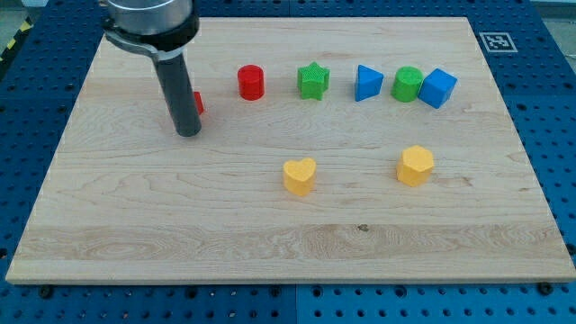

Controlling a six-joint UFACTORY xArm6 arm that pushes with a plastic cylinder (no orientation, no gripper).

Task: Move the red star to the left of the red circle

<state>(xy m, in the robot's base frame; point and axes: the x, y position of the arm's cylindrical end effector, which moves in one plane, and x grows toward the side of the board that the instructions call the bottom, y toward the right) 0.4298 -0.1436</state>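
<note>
The red circle (251,82), a short red cylinder, stands near the view's top, left of centre. A red block (198,103), likely the red star, lies to the circle's left and slightly lower. It is mostly hidden behind my rod, so its shape cannot be made out. My tip (188,133) rests on the wooden board just below and left of that red block, seemingly touching it.
A row at the view's top runs rightward from the red circle: green star (313,80), blue triangle (367,83), green cylinder (407,85), blue cube (438,87). A yellow heart (300,175) and a yellow hexagon (415,166) lie lower. The board (135,225) has edges on all sides.
</note>
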